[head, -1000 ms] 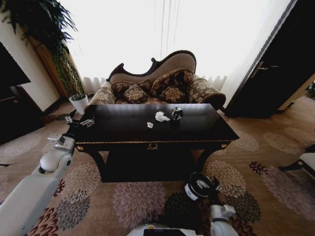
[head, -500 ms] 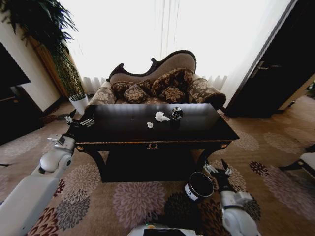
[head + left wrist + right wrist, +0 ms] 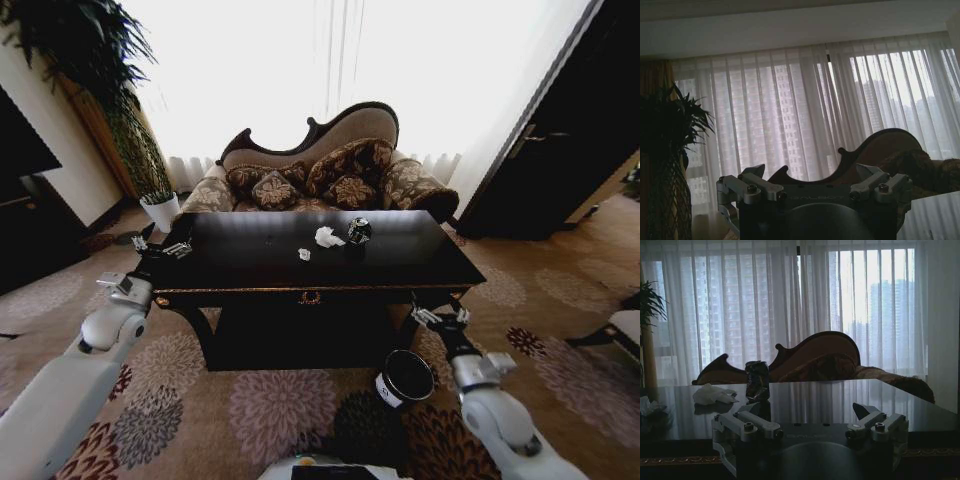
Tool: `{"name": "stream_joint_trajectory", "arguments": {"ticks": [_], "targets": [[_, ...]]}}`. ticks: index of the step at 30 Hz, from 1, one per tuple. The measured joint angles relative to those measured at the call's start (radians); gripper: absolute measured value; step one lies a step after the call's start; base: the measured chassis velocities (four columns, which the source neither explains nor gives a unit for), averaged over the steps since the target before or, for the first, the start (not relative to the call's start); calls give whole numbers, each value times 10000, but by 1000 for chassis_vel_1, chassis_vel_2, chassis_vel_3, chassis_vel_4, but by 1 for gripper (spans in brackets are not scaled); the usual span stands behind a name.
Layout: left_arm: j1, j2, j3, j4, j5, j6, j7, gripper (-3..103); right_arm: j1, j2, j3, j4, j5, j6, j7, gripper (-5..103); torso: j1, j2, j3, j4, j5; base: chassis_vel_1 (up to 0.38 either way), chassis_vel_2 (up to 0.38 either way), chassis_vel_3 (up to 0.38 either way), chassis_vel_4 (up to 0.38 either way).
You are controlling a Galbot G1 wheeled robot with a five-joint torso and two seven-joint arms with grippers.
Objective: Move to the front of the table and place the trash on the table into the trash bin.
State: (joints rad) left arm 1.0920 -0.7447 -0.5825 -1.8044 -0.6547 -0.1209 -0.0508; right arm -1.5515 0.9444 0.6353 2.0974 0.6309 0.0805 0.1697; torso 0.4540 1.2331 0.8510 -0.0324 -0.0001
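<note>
1. Straight ahead of the robot stands the table (image 3: 400, 262), a long glossy black piece with a gold ornament at its front centre; its long axis runs side to side across the head view, with a patterned sofa (image 3: 320, 170) behind it.
2. Down on the flowered carpet, just before the table's right front leg, sits the trash bin (image 3: 404, 378), a small black bucket with a white label, mouth up.
3. Above and just beyond the bin hovers the right gripper (image 3: 441, 318), level with the table's front edge near the right corner; its jaws stand spread wide and hold nothing.
4. At the table's left end hangs the left gripper (image 3: 158, 245), jaws likewise apart and empty, close by the table's left edge.
5. On the tabletop, slightly right of centre and toward the far side, lies the trash: a dented dark can (image 3: 359, 231) upright, a crumpled white paper wad (image 3: 328, 237) just beside it on the left, and a smaller white scrap (image 3: 304, 254) nearer the front.
6. From the right gripper the can lies forward and to the left, across the table's short depth; the right arm looks the nearer one to it, and also the nearer to the bin.
</note>
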Motion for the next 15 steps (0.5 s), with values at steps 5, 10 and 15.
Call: {"name": "stream_joint_trajectory", "arguments": {"ticks": [5,10,15], "targets": [[0,0,0,0,0,1,0,100,515,-635,-102,-159,493,-430,20,100,0,1,0,1,-1,0,0,0,0],[0,0,0,0,0,0,0,100,837,-1396,-343,-472,861,-565,-7,100,0,0,0,-1,-1,0,0,0,0],[-1,0,0,0,0,0,0,100,1182,-2164,-564,-840,1355,-675,-40,100,0,1,0,0,-2,0,0,0,0]]}}
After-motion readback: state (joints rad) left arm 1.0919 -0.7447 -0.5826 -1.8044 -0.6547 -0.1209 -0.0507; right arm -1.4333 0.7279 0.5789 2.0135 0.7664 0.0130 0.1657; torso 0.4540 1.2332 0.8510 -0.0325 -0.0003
